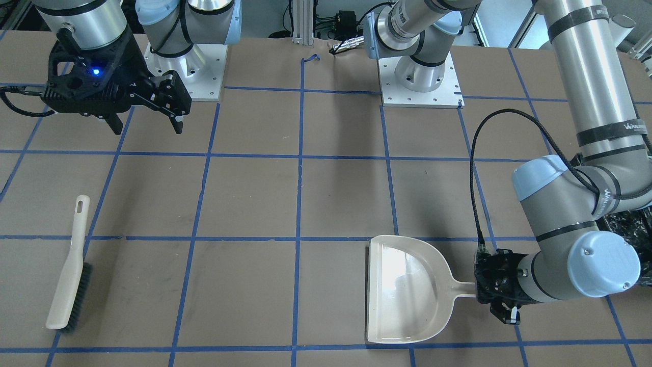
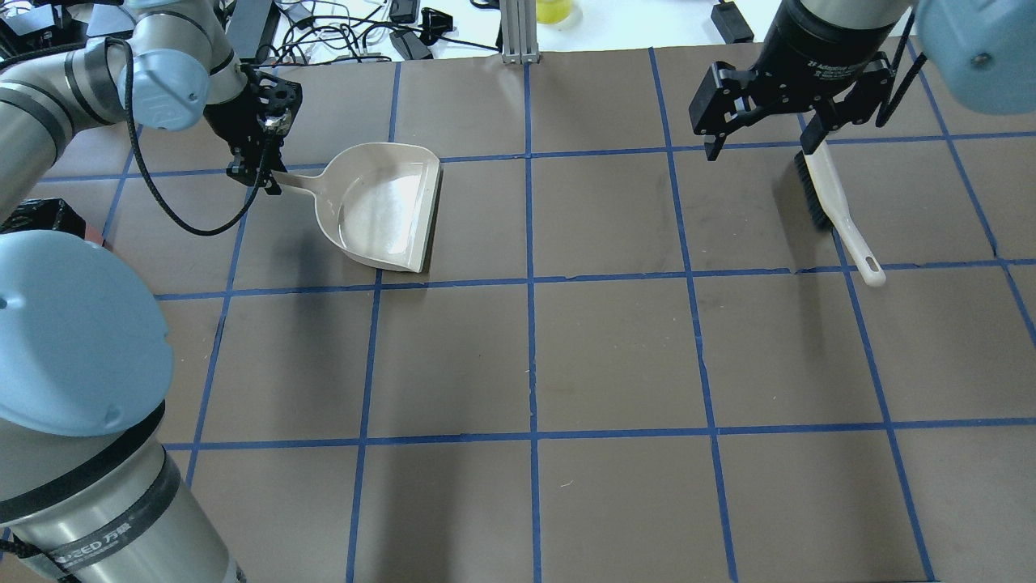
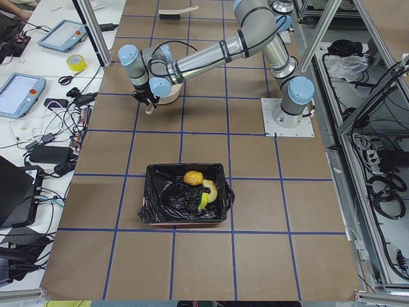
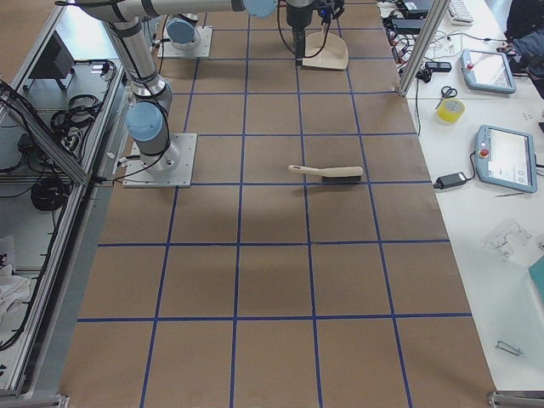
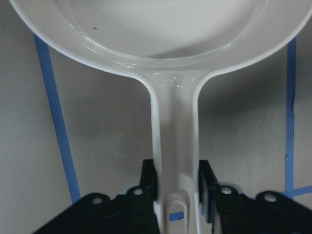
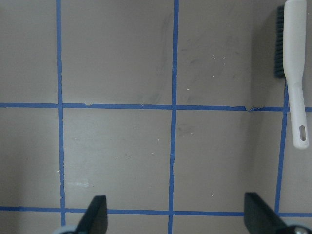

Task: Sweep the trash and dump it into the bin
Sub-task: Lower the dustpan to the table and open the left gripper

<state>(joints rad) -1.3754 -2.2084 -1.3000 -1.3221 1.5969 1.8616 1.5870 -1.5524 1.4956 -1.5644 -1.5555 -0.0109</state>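
Observation:
The trash, a golden-brown lump (image 3: 193, 177) and a yellow-green sponge wedge (image 3: 205, 196), lies inside the bin (image 3: 163, 201), which is lined with a black bag, at the table's left end. The peel scraps are too small to tell. The beige dustpan (image 2: 380, 210) is held empty above the table. My left gripper (image 5: 178, 183) is shut on its handle; it also shows in the front view (image 1: 496, 302). My right gripper (image 2: 761, 144) is open and empty, hanging well above the table. The brush (image 2: 834, 202) lies on the table below it.
The brush (image 1: 69, 278) lies alone on the brown blue-taped table (image 2: 615, 356). The two arm bases (image 1: 420, 76) stand at the robot's side. The bin's black bag shows at the front view's right edge (image 1: 629, 224), behind my left arm. Tablets and cables lie beyond the table's far edge.

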